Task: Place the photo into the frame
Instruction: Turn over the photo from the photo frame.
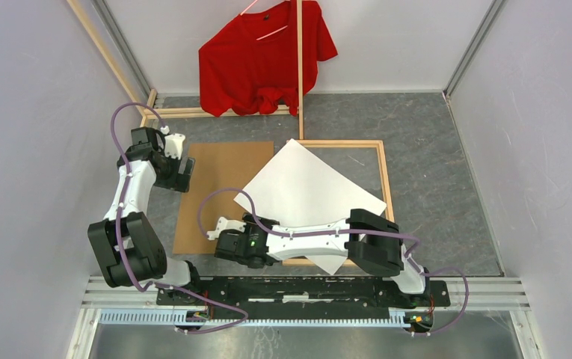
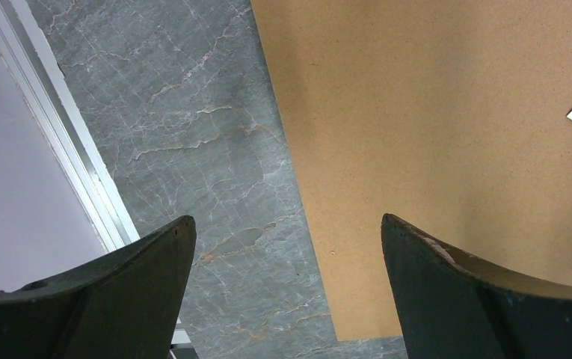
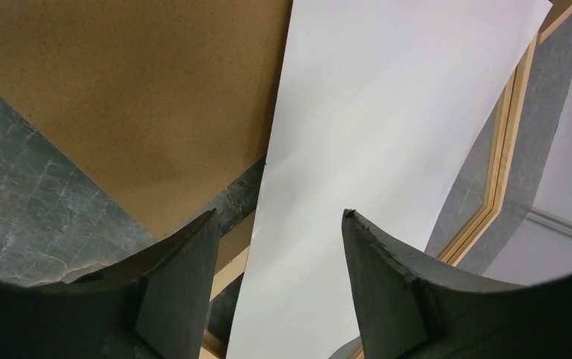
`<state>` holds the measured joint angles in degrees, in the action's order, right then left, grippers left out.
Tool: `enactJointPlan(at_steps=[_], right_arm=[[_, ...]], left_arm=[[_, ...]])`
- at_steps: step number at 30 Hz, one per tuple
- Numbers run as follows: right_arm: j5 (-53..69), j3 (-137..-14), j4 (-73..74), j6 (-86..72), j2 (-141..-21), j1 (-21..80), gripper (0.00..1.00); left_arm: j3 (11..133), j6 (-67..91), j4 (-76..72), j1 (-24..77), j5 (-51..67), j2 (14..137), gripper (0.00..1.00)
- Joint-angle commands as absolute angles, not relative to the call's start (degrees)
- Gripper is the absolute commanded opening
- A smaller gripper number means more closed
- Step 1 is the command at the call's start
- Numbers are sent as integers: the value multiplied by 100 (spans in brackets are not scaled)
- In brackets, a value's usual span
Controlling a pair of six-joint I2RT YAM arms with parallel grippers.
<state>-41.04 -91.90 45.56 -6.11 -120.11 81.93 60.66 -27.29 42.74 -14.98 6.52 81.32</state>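
The photo point(image 1: 309, 187) lies white side up, crooked on the frame point(image 1: 382, 176), brown board point(image 1: 223, 194) at nine o'clock. Left pincer point(image 2: 287, 218) and right pincer point(image 3: 279, 217) gape empty.

You see the photo point(image 1: 309, 191) lying plain white back up, turned diagonally, with its left and near corners reaching past the wood strips. The frame point(image 1: 384, 183) lies flat beneath it, thin light wood, far and right strips uncovered.
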Motion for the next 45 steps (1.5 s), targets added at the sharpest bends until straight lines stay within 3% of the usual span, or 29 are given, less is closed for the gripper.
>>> enactJointPlan(at_steps=[1,18,31,45], right_arm=[[-4301,-9068,4215,-583,-12051,8125,67],[-4416,-8596,4232,-728,-12213,8062,64],[-4612,-8588,3848,-571,-12320,7988,42],[-5075,-9401,3990,-529,-12280,7954,16]], left_arm=[[6289,-2743,4251,-1519,733,8057,100],[6403,-2717,4294,-1515,722,8129,100],[6460,-2725,4290,-1512,693,8151,100],[6460,-2716,4304,-1520,691,8128,100]])
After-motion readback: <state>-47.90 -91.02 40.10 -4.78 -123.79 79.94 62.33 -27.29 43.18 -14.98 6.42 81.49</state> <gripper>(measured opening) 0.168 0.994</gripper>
